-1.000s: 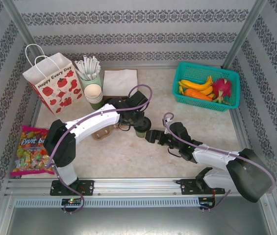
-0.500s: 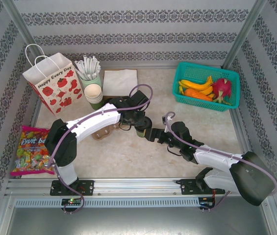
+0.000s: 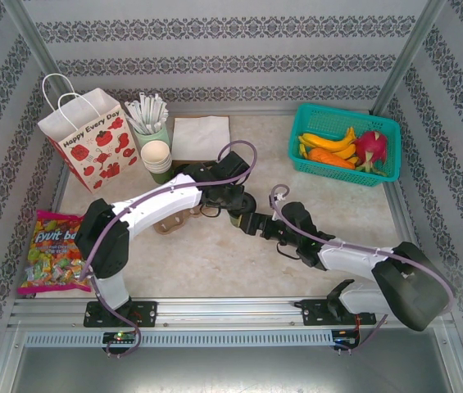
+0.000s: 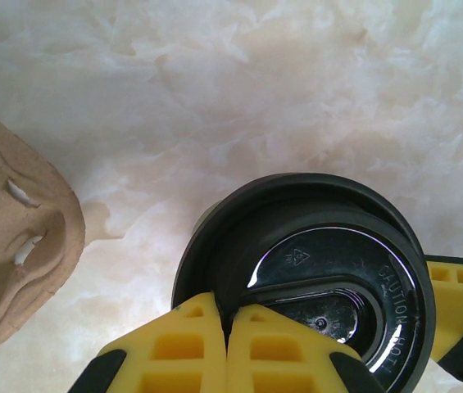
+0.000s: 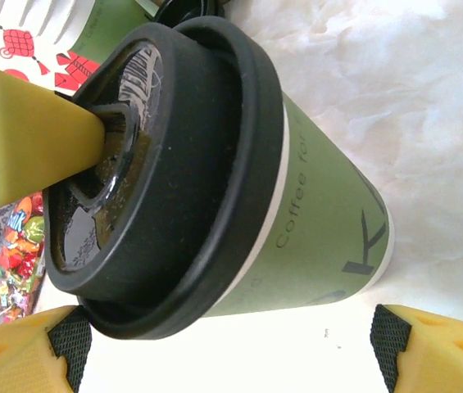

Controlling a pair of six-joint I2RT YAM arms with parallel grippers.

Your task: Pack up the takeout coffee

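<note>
The takeout coffee point(image 3: 236, 218) is an olive-green paper cup point(image 5: 321, 221) with a black lid point(image 4: 321, 270), standing upright mid-table. My left gripper point(image 3: 233, 205) hangs over it, shut. Its yellow fingertips point(image 4: 228, 315) are pressed together on the lid's near rim, and one left fingertip point(image 5: 43, 139) shows poking the lid top. My right gripper point(image 3: 248, 223) is open at the cup's right side, its fingers point(image 5: 440, 352) spread wide on either side of the cup without touching it. One right finger point(image 4: 460, 303) shows beside the lid.
A brown pulp cup carrier point(image 3: 174, 219) lies just left of the cup. At the back left stand a strawberry paper bag point(image 3: 88, 139), stacked cups point(image 3: 156, 157), a holder of white sticks point(image 3: 149, 115) and napkins point(image 3: 200, 135). A teal fruit basket point(image 3: 309, 123) is back right; a candy bag point(image 3: 51, 250) front left.
My right gripper has barely moved and still straddles the cup, open. The left gripper and the cup have stayed put.
</note>
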